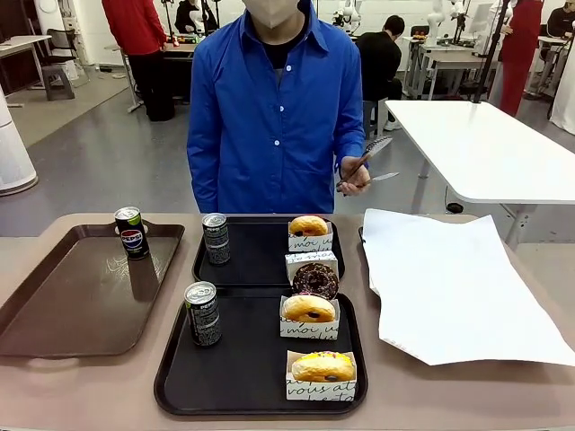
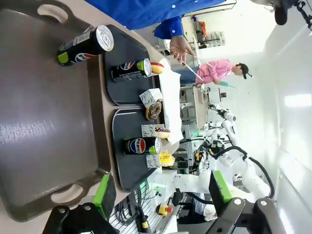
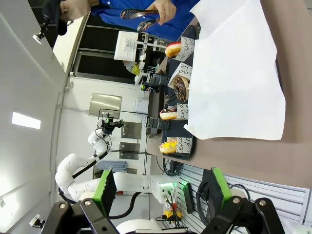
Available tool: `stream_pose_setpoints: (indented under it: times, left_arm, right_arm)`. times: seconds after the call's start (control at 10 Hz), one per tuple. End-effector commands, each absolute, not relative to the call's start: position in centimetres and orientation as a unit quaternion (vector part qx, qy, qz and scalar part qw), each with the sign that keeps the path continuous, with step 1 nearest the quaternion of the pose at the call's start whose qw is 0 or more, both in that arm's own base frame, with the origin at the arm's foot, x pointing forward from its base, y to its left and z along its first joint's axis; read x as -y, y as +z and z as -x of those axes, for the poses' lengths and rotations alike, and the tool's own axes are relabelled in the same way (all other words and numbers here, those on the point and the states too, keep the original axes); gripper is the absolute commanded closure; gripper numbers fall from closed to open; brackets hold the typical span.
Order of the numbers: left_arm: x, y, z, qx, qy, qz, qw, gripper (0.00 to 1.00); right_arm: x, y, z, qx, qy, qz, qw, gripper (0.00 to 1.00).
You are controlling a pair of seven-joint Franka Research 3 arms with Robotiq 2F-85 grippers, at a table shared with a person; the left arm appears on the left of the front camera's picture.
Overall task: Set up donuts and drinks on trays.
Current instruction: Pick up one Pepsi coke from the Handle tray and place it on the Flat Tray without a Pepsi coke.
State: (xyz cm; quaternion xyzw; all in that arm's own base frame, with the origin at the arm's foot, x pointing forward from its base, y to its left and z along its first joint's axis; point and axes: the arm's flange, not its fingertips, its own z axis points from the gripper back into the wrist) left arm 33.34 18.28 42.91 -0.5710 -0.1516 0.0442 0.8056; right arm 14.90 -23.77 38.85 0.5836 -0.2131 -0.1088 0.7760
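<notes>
On the far left, one can [image 1: 132, 233] stands on the glossy brown tray [image 1: 54, 305], not on a black one; if I take it as placed, the setup stays wrong. It looks slim and top-heavy, so a careless side knock could tip it and send it rolling. My left fingers [image 2: 158, 192] are spread wide with nothing between them, hovering over that tray's near edge.

In the middle, the far black tray [image 1: 256, 260] carries a can [image 1: 216, 238] and two sleeved donuts [image 1: 309, 226]; the near black tray [image 1: 234, 368] carries a can [image 1: 203, 313] and two more. Items sit close, so reaching between them risks nudging a paper sleeve or a can.

To the right lies a white paper sheet [image 1: 449, 287] on the bench, which could drag. My right fingers [image 3: 158, 190] are spread and empty. The person's hand [image 1: 355, 175] holds tongs nearby; crossing paths is a hazard.
</notes>
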Motion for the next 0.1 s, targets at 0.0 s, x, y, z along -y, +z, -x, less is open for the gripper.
stream_pose_setpoints:
  times: [0.0]
  left_arm:
    - [-17.28, 43.36, -33.99, 0.144, 0.045, 0.571, 0.807, 0.00]
  right_arm:
    - [23.74, 38.89, -15.03, 0.223, -0.103, -0.587, 0.772, 0.00]
